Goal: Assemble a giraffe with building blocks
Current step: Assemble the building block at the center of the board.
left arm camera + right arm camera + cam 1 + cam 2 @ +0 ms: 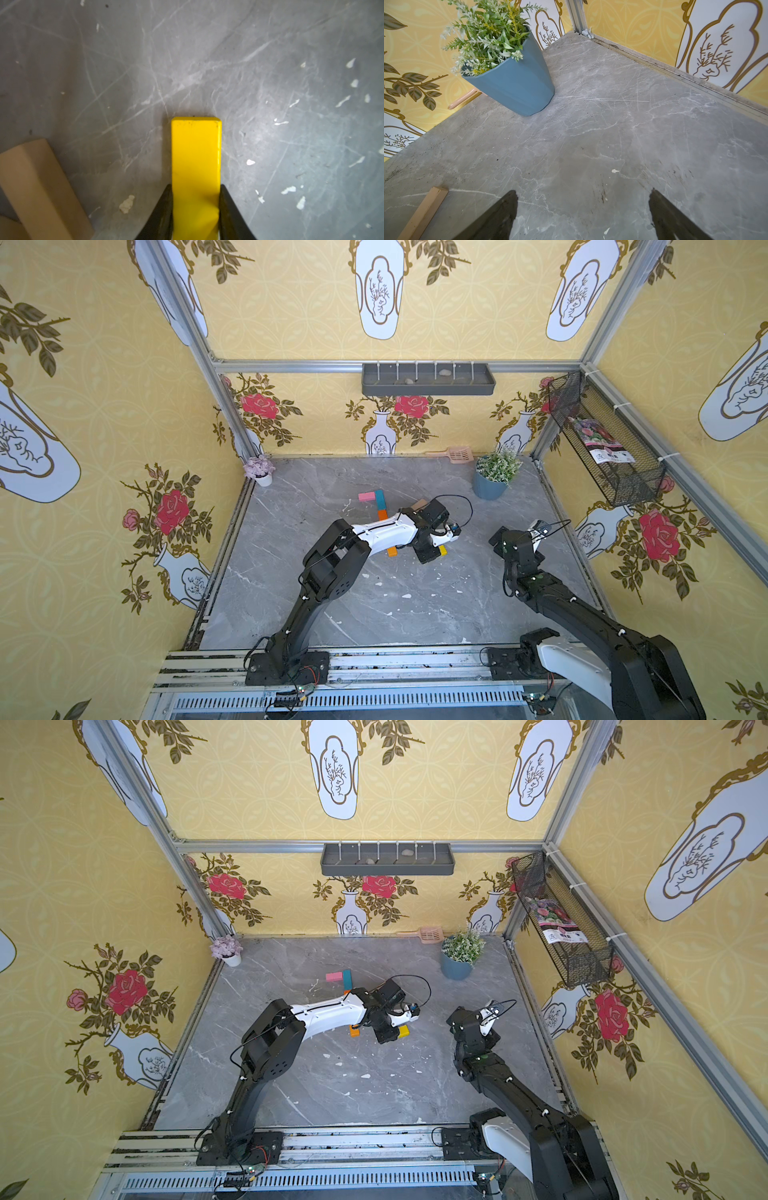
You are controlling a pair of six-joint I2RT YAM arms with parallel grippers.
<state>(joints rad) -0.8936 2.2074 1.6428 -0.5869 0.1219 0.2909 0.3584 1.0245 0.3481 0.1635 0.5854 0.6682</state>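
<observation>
L end effector [195, 188] clamped on yellow block [195, 149] at desk [270, 62]; R end effector [583, 192] wide open, empty. Pink block [366, 496] touches blue block [380, 499], orange block [382, 514] just below, frame centre in both top views. Grey wall tray [428, 388] holds pebbles [444, 372]; mesh basket [631, 489], upper right, a printed packet [600, 439]; blue pot [489, 489] a green plant [498, 466].

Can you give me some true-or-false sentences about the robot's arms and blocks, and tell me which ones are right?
1. The left gripper has its jaws shut on the yellow block. True.
2. The right gripper is holding something. False: its jaws are open, with nothing between them.
3. The pink block lies right beside the blue block. True.
4. The blue plant pot has tipped over. False: it stands upright.
</observation>
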